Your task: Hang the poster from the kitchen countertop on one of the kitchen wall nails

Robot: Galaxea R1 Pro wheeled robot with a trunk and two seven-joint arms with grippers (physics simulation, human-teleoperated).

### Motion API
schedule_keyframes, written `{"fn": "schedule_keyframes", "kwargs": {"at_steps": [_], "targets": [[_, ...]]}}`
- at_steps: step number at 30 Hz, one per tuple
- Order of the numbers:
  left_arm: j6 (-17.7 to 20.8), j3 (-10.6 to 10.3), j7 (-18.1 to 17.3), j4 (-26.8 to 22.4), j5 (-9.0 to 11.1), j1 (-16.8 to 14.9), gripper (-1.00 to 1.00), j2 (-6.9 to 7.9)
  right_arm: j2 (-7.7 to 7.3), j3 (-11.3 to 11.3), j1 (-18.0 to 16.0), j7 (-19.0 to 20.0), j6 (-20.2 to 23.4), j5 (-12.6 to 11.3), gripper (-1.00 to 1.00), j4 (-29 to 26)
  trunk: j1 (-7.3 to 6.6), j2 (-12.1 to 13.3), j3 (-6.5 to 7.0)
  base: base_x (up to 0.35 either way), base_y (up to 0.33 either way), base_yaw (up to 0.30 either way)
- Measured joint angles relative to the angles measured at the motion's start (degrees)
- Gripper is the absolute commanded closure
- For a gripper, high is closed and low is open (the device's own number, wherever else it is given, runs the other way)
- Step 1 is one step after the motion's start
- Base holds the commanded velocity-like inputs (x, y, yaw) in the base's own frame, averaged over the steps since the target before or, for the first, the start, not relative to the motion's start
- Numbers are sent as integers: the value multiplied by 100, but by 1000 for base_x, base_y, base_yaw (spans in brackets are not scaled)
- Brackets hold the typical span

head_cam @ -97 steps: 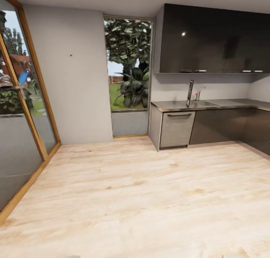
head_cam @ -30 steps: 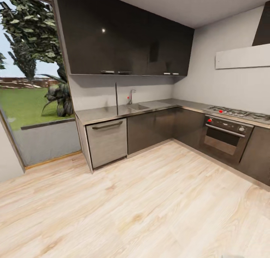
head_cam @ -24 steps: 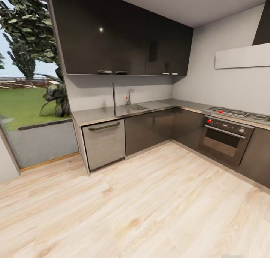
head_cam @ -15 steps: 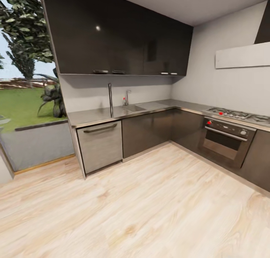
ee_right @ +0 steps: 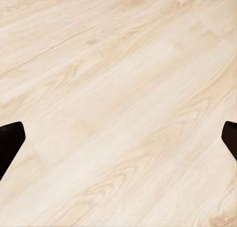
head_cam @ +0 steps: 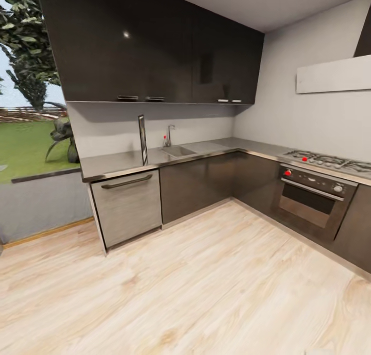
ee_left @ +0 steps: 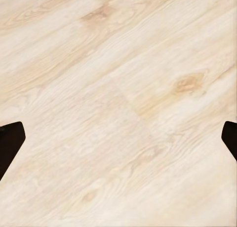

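- Left gripper (ee_left: 118, 138): dark fingertips at opposite edges of the left wrist view, spread wide, nothing between them; light wooden floor (ee_left: 123, 88) beneath.
- Right gripper (ee_right: 118, 138): same condition, fingers apart and empty, pointed down at bare floor.
- Poster (head_cam: 142, 139): stands upright on the kitchen countertop (head_cam: 113, 164), seen nearly edge-on, just beside the sink (head_cam: 178, 151) on the side away from the hob (head_cam: 324, 161); the tap (head_cam: 168, 134) is behind the sink.
- Step in hand, as judged: approach drive. The robot is well apart from the countertop; best to close in squarely on the stretch above the dishwasher front (head_cam: 128, 205), stopping with the poster between both arms.
- Caution, as judged: thin and upright, the poster may tip if nudged.
- View comparison: head view supplies poster, countertop, sink, oven (head_cam: 312, 195); wrist views supply finger spread, which the head view lacks.
- Wall nails: none discernible.
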Motion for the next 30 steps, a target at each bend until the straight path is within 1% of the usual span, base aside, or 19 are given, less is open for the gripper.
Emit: {"fn": "schedule_keyframes", "kwargs": {"at_steps": [6, 9, 25, 30], "targets": [[1, 4, 0, 0, 0, 0, -100, 0, 0, 0, 0, 0, 0, 0, -100, 0, 0, 0, 0, 304, -192, 3], [0, 4, 0, 0, 0, 0, -100, 0, 0, 0, 0, 0, 0, 0, -100, 0, 0, 0, 0, 304, -191, 94], [-2, 6, 0, -1, 5, 0, -100, 0, 15, 0, 0, -8, -1, 8, -100, 2, 0, 0, 34, 311, -144, 264], [-6, 34, -7, -125, 18, 0, -100, 14, 17, 2, 0, -8, -1, 8, -100, 5, 0, 0, 46, 324, -55, 278]]}}
